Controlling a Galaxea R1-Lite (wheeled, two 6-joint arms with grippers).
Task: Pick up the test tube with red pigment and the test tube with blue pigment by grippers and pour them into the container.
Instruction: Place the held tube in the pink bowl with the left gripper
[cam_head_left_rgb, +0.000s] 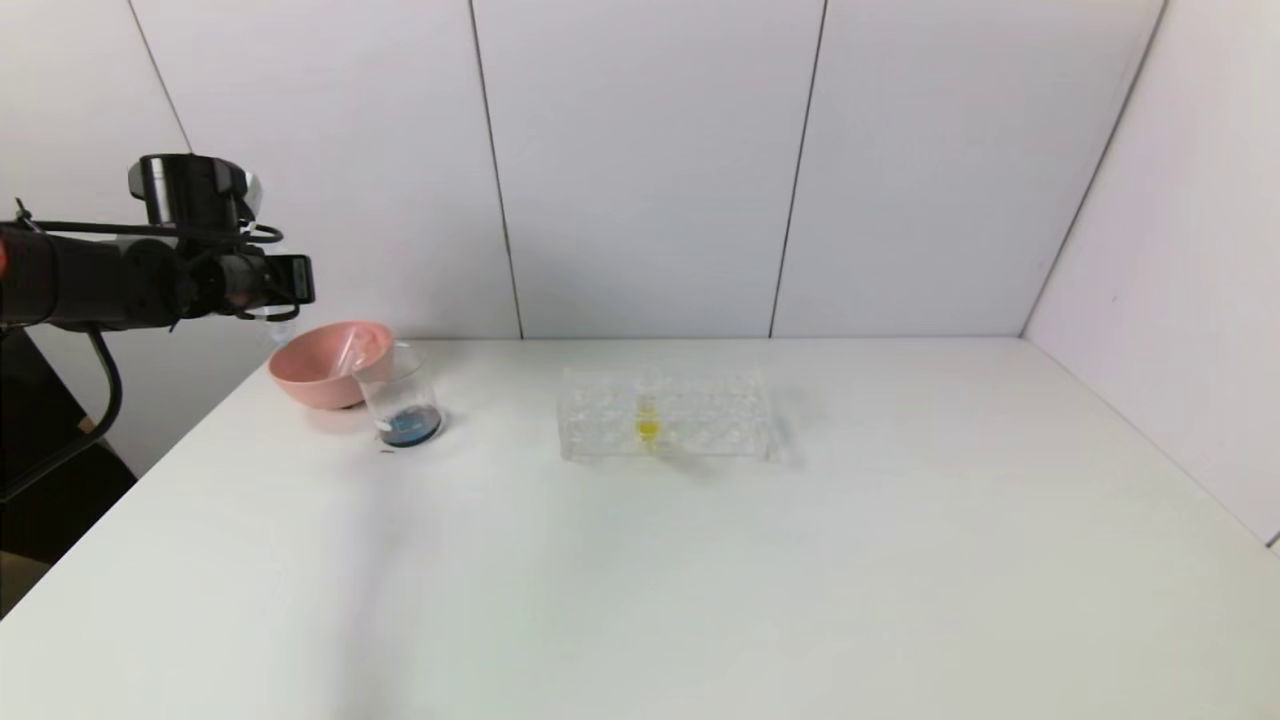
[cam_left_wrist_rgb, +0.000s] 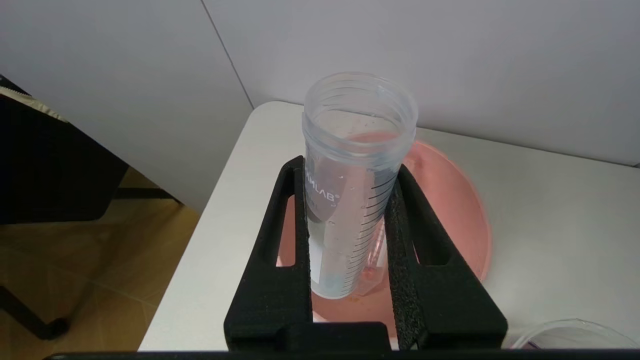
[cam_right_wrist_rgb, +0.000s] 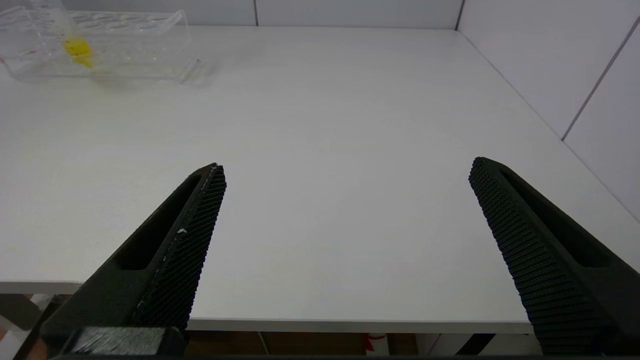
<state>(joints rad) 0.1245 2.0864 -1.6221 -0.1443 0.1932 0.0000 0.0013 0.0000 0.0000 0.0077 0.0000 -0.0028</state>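
Note:
My left gripper (cam_head_left_rgb: 290, 280) is high at the far left, above the pink bowl (cam_head_left_rgb: 310, 378). In the left wrist view it (cam_left_wrist_rgb: 350, 167) is shut on a clear graduated test tube (cam_left_wrist_rgb: 350, 200), open end up, with only a faint blue trace at its bottom. A second clear tube (cam_head_left_rgb: 350, 352) with reddish traces (cam_left_wrist_rgb: 374, 252) lies slanted in the bowl. The glass beaker (cam_head_left_rgb: 402, 400) stands right beside the bowl and holds dark blue liquid at its bottom. My right gripper (cam_right_wrist_rgb: 347, 167) is open and empty over the table's near edge; it does not show in the head view.
A clear tube rack (cam_head_left_rgb: 700, 410) stands mid-table and holds one tube with yellow liquid (cam_head_left_rgb: 648, 420); it also shows in the right wrist view (cam_right_wrist_rgb: 140, 50). The white table (cam_head_left_rgb: 700, 580) ends at walls behind and to the right. Its left edge is close to the bowl.

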